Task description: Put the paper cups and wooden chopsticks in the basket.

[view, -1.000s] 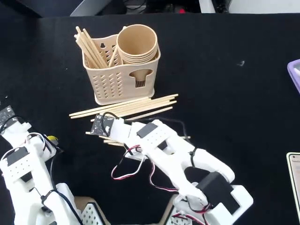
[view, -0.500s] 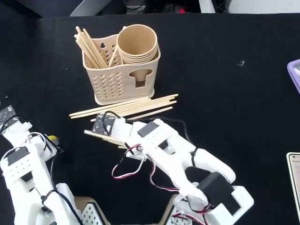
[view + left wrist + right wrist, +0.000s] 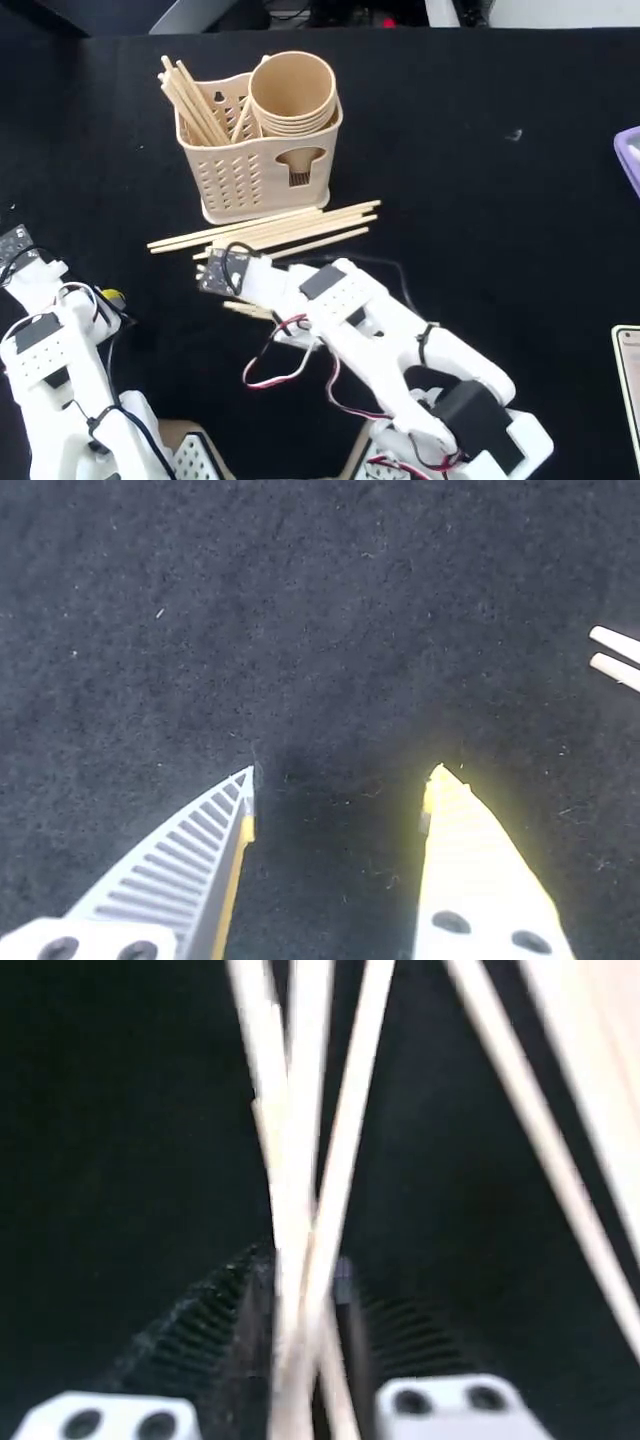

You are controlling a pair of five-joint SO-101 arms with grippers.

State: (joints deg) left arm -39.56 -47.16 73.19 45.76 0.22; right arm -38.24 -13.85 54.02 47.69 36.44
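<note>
Chopsticks (image 3: pixel 295 1160), thin pale wooden sticks, sat pinched in your right tool (image 3: pixel 300 1270); more lay on the felt-like black surface (image 3: pixel 480 250) beside the slotted basket (image 3: pixel 240 180) holding nested paper cups (image 3: pixel 292 90). Your left tool (image 3: pixel 340 780) gaped wide

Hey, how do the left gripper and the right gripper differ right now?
The left gripper is open, while the right gripper is shut on chopsticks. The left gripper holds nothing and sits over bare table. The right gripper is among the loose chopsticks lying in front of the basket. Both point down at the black table.
</note>
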